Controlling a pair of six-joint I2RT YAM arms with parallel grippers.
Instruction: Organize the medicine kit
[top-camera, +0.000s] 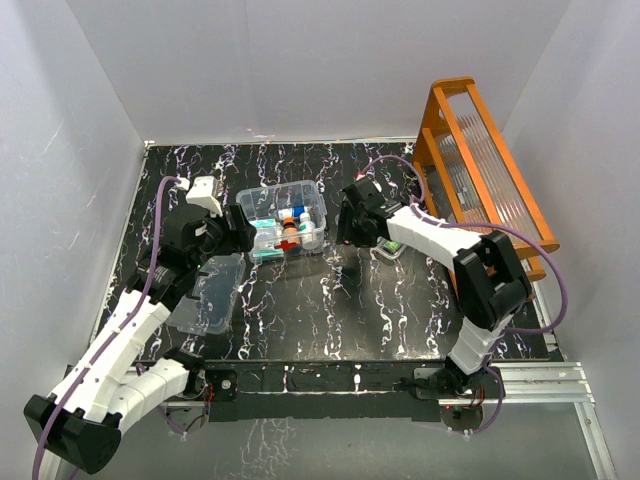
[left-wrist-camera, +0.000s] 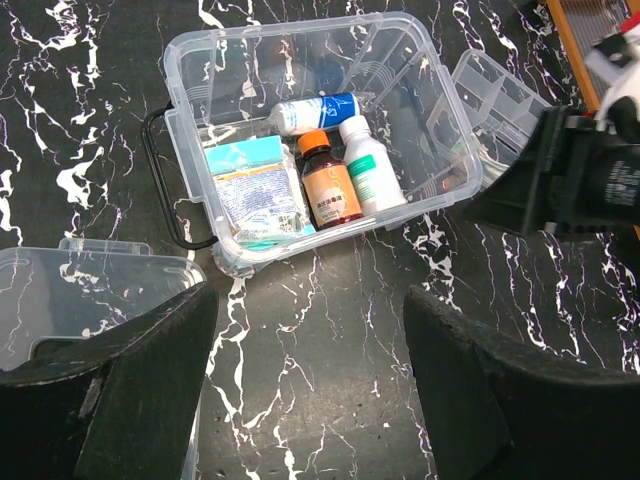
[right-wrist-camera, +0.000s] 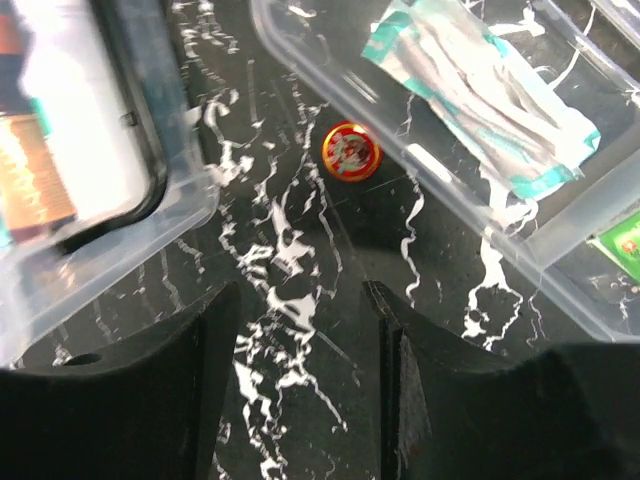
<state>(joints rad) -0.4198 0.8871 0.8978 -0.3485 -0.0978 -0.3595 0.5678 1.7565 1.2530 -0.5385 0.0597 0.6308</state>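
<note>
**Loose tin between box and tray; both grippers empty**

The clear medicine box (left-wrist-camera: 420, 60) sits open at the middle of the marbled black table (top-camera: 330, 310), towards the far side. It already holds an orange-capped brown bottle (left-wrist-camera: 330, 185), a white bottle with a green label (left-wrist-camera: 372, 170), a blue-labelled white bottle lying on its side (left-wrist-camera: 315, 110) and teal-and-white packets (left-wrist-camera: 255, 190). Its lid (left-wrist-camera: 60, 290) lies flat, near and left of the box, probably parked there so the box can be loaded from above. The divided tray (left-wrist-camera: 500, 95) is just right of the box, with a gauze packet (right-wrist-camera: 480, 90) in one compartment.

The right gripper (right-wrist-camera: 300, 300) points down at the strip of table between box and tray, where a small round red-and-gold tin (right-wrist-camera: 351, 150) lies alone. The jaws stand partly apart with nothing between them. This looks like a line-up for picking up the tin. The box wall on the left and the tray rim on the right hem the tin in, so the fingers have little room on either side.

The left gripper (left-wrist-camera: 310, 310) hovers near the box and beside the lid, its jaws wide and empty, clear of the right arm's work.

The tall orange rack (top-camera: 480, 160) stands at the far right, apart from all this.
</note>
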